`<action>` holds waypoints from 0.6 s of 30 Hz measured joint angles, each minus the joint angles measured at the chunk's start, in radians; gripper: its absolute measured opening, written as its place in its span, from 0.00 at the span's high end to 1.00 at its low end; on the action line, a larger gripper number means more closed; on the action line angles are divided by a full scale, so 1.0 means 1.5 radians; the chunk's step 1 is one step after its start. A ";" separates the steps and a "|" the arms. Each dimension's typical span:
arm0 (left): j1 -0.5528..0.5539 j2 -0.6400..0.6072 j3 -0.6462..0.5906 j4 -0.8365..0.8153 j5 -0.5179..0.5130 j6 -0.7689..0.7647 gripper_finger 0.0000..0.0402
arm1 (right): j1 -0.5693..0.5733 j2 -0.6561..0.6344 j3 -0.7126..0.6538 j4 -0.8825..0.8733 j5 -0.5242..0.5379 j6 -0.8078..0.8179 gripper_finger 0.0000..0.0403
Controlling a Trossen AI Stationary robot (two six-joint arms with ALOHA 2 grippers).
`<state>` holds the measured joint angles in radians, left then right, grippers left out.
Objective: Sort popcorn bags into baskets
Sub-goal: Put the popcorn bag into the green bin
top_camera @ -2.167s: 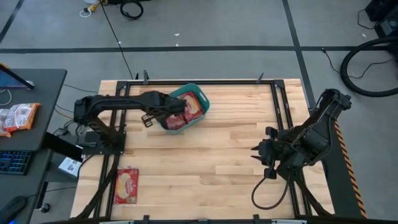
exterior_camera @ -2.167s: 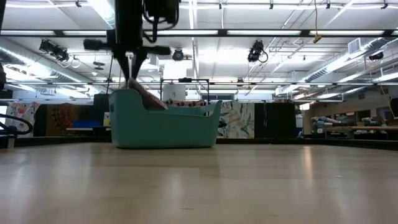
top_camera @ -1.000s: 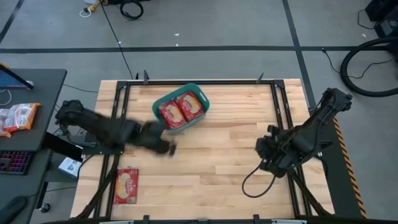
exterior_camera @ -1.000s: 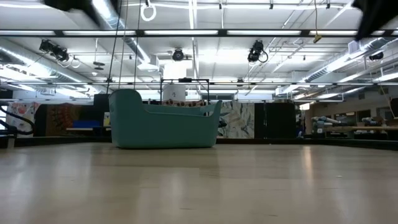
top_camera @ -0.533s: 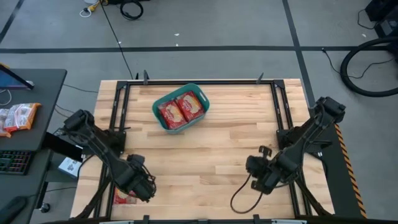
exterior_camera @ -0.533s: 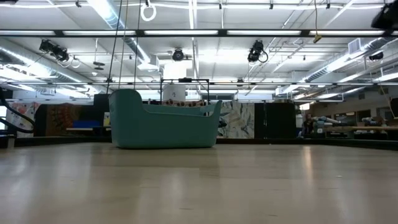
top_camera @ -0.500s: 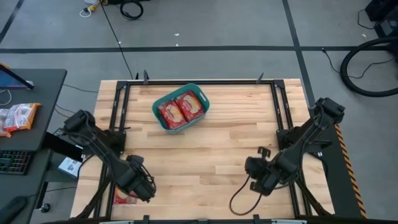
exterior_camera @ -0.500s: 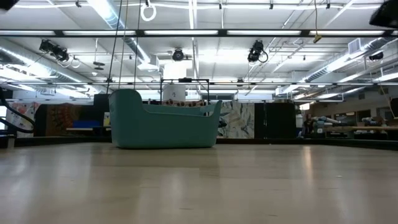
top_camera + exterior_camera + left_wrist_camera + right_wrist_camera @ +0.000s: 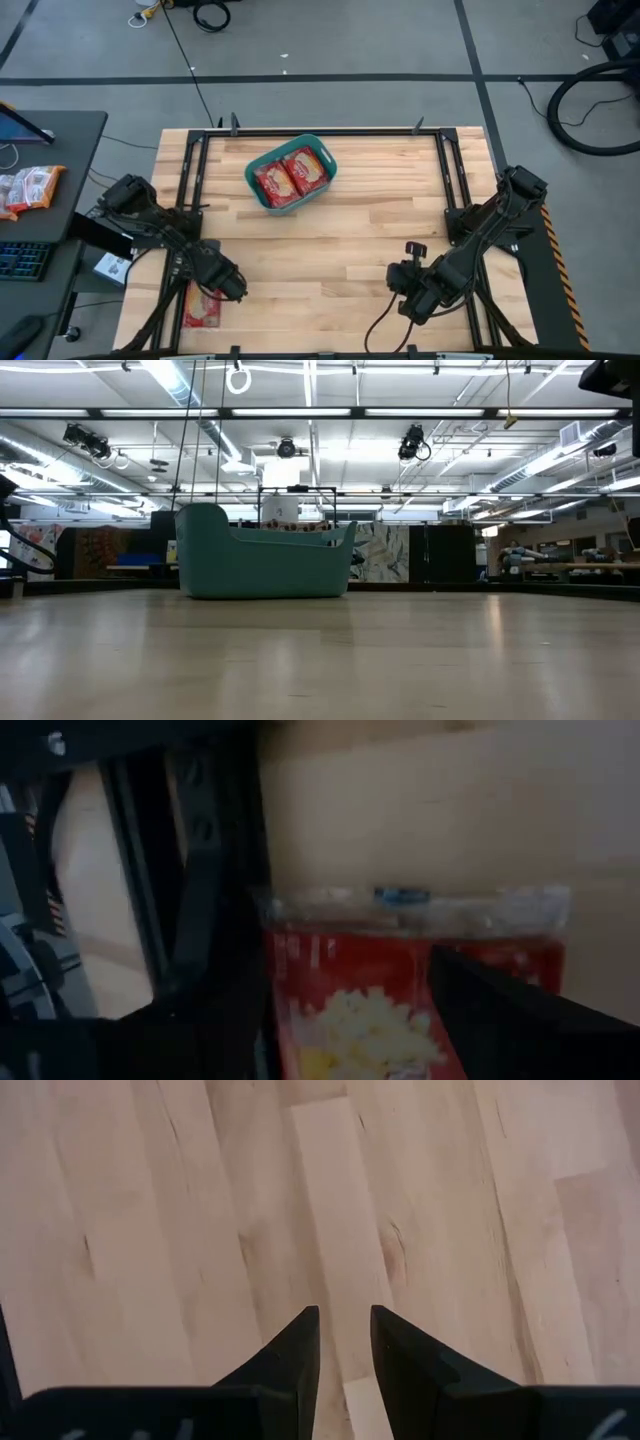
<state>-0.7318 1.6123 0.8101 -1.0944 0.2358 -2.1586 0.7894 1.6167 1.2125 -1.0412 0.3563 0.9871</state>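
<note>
Left pincer (image 9: 222,287) stood wide open over the red popcorn bag (image 9: 203,306) lying flat near the table's (image 9: 340,240) front left corner; my wrist camera showed that bag (image 9: 400,990) between the two fingers (image 9: 500,1010), not yet gripped. Right pincer (image 9: 408,290) hung above bare wood toward the front right, its fingers (image 9: 300,1345) nearly together with a narrow gap, holding nothing. I saw the teal basket (image 9: 253,174) near the back edge, left of centre, with two bags (image 9: 290,176) inside.
</note>
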 joint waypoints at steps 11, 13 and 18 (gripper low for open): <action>0.041 0.000 0.004 0.464 -0.189 0.194 0.31 | -0.005 -0.003 0.000 -0.038 0.016 -0.049 0.76; 0.050 0.002 0.036 0.464 -0.223 0.253 0.31 | -0.013 -0.003 0.000 -0.039 0.017 -0.074 0.76; 0.041 0.000 0.152 0.424 -0.310 0.202 0.31 | -0.037 -0.005 -0.001 -0.036 0.033 -0.129 0.76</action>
<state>-0.6705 1.6127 1.0376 -0.4587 -0.2299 -1.8560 0.7335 1.6093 1.2118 -1.0951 0.4059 0.7939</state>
